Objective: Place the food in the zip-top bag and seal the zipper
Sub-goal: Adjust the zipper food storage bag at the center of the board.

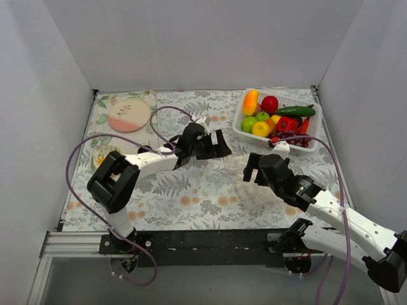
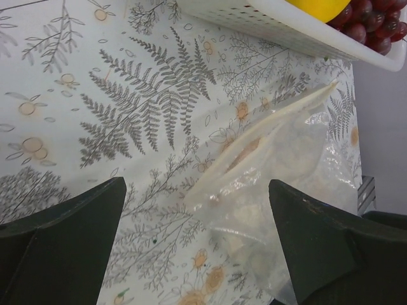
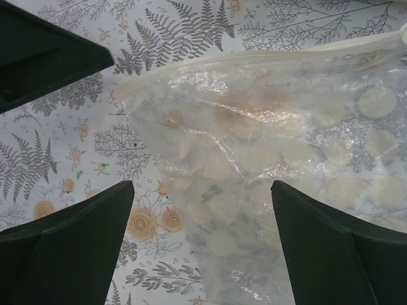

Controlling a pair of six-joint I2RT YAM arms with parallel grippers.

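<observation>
The clear zip-top bag with white polka dots lies flat and empty on the fern-print cloth; it also shows in the left wrist view. Its zipper runs along the far edge as a pale strip. The food, orange, yellow, green and red toy fruits and vegetables, sits in the white slotted basket at the back right. My left gripper is open above the bag's corner. My right gripper is open over the bag's body. Neither touches the bag.
A pink plate lies on a printed mat at the back left. White walls close in three sides. Purple cables loop over the left arm and the right arm. The basket's wall is close beyond the bag.
</observation>
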